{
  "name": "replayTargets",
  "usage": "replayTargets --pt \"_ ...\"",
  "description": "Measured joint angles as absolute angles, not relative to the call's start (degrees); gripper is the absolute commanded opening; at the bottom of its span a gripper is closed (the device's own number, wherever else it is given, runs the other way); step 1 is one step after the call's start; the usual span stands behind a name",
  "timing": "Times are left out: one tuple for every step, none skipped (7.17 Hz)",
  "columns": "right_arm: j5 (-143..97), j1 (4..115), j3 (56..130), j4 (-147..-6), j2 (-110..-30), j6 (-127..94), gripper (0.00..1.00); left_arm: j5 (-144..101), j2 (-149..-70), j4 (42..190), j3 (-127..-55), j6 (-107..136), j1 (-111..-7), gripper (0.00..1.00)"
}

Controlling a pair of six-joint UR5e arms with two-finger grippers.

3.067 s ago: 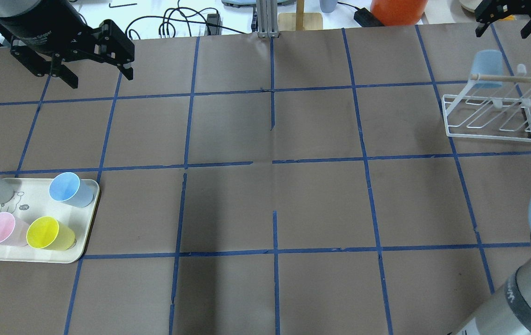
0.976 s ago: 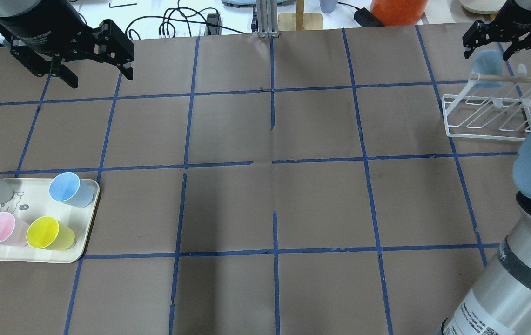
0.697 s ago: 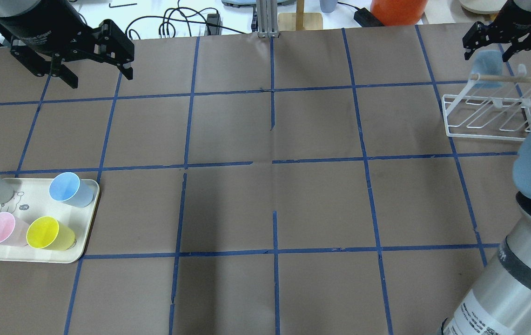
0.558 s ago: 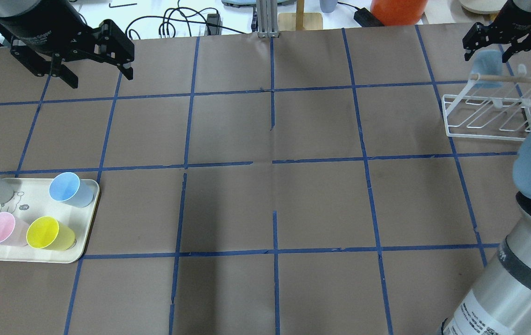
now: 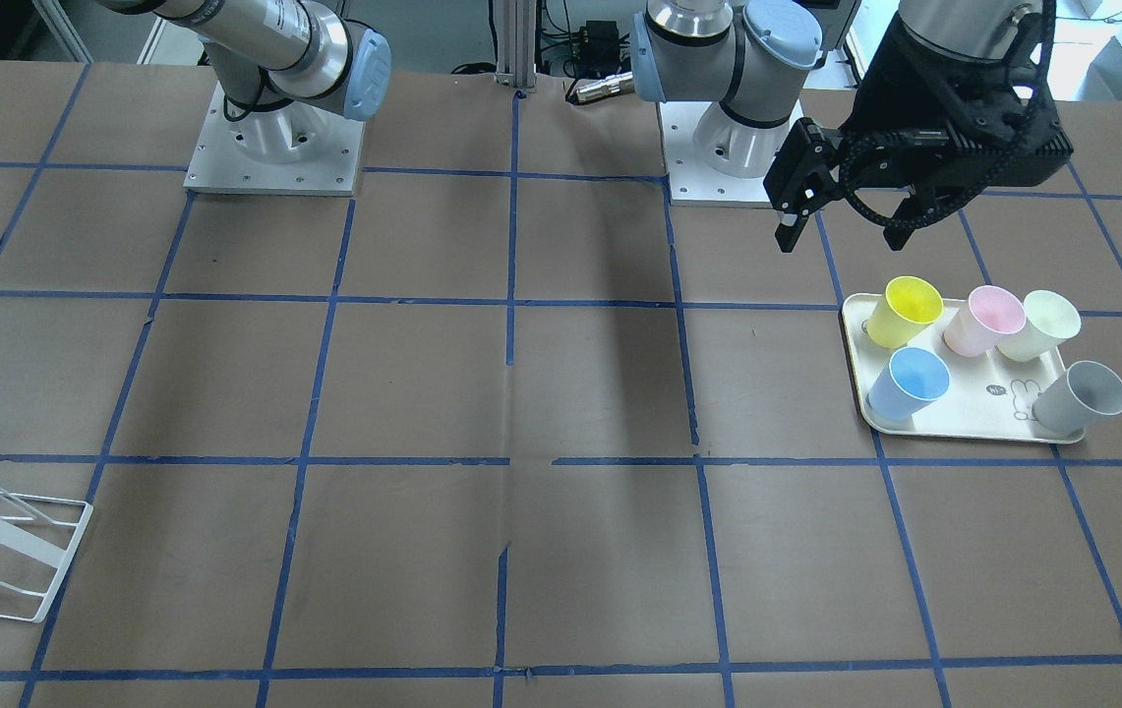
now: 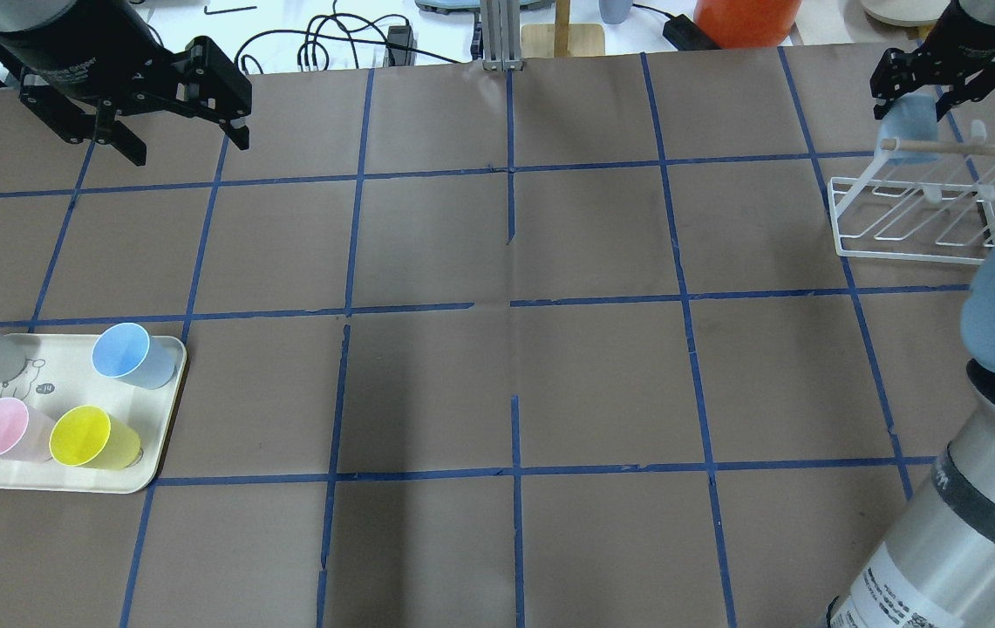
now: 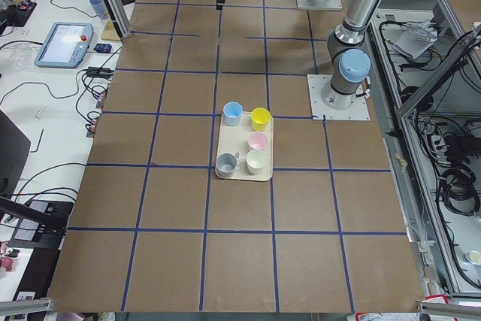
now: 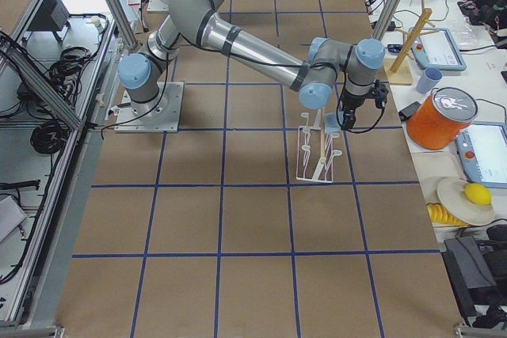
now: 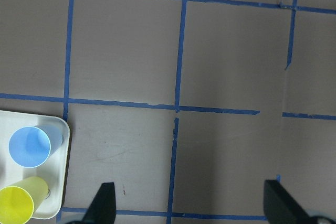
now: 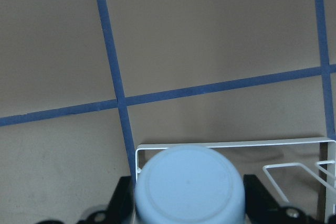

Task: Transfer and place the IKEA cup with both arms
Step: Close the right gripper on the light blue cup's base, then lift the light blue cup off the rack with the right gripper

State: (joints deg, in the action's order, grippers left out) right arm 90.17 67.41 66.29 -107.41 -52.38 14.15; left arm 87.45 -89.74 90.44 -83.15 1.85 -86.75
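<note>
Light-blue matte plastic, tapered, handleless: IKEA cup (image 10: 189, 184). Sits upside down, flat base up, on the corner of white wire rack (image 6: 916, 250) at table's 2 o'clock in overhead view; crossed there by wooden dowel (image 6: 985, 147). Right gripper closing on it from above, black fingers (image 10: 122, 203) beside its walls at 9 and 3 o'clock in wrist view, right arm (image 8: 245, 43) stretched long from base, wrist pointing down. At 10 o'clock: left gripper (image 6: 189, 146), hanging above table, jaws wide apart, nothing between. At 8 o'clock: lookalike blue cup (image 6: 124, 353), upright on cream tray (image 6: 157, 462) beside yellow cup (image 6: 83, 436).
</note>
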Motion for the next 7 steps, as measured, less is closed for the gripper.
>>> replayTargets --pt "90.2 67.41 66.14 -107.38 -52.38 14.15 0.52 87.45 -89.74 90.44 -83.14 1.85 -86.75 1.0" --pt "90.24 67.41 65.85 -107.35 -52.47 14.15 0.52 87.45 -89.74 90.44 -83.14 1.85 -86.75 1.0" --pt "90.25 67.41 65.58 -107.32 -52.66 14.15 0.51 87.45 -89.74 90.44 -83.14 1.85 -86.75 1.0" --pt "90.26 67.41 65.2 -107.29 -52.83 14.17 0.5 87.45 -89.74 90.44 -83.15 1.84 -86.75 1.0" --pt "90.28 67.41 64.46 -107.19 -52.96 14.21 0.5 87.45 -89.74 90.44 -83.14 1.85 -86.75 1.0" --pt "90.53 67.41 63.46 -107.02 -53.02 14.23 0.5 87.45 -89.74 90.44 -83.14 1.85 -86.75 1.0" --pt "91.09 67.41 62.33 -106.84 -53.16 14.26 0.5 87.45 -89.74 90.44 -83.14 1.85 -86.75 1.0"
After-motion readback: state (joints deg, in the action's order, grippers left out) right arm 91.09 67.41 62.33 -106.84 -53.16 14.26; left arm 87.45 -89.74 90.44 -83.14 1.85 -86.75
